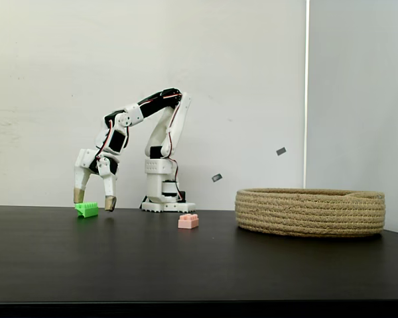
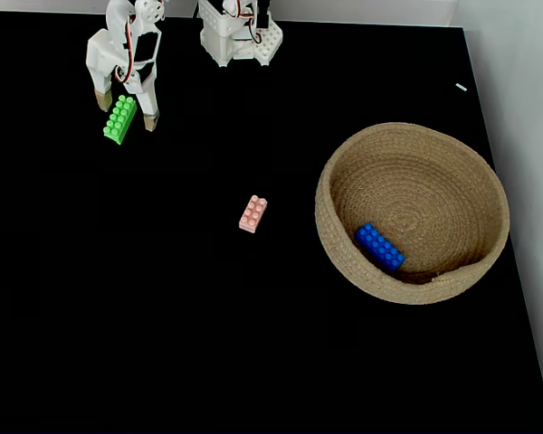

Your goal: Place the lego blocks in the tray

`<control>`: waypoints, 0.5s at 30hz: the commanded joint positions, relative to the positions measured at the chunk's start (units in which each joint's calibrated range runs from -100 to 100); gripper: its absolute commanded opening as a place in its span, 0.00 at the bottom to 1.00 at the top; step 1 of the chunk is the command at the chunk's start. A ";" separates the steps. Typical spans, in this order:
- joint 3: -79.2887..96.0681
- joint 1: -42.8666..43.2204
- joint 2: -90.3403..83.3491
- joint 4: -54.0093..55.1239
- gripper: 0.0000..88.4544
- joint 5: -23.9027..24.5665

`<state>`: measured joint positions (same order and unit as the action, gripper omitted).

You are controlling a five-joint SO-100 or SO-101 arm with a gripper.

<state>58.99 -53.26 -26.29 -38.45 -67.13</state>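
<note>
We see the blue brick [image 2: 380, 247] already lying in the tray [image 2: 344, 172], toward its 7 o'clock side. The pink brick [image 2: 252, 213] sits on the worktop [image 2: 163, 316], at the tray's 9 o'clock. At the worktop's 11 o'clock, the pincer [image 2: 125, 115] stands open astride the green brick [image 2: 119, 119], not yet closed. We judge one brick done, two left.

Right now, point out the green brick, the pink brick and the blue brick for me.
green brick [image 2: 119, 119], a fixed view from above, on its studded top.
pink brick [image 2: 252, 213], same view, on its studded top.
blue brick [image 2: 380, 247], same view, on its top, inside the basket.
</note>
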 commanded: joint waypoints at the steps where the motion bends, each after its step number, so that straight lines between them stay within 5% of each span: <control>1: 0.61 -0.58 -0.10 1.76 0.29 -0.49; 15: 7.45 -1.48 2.48 9.67 0.17 -1.47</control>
<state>65.36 -54.23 -24.68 -29.92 -68.25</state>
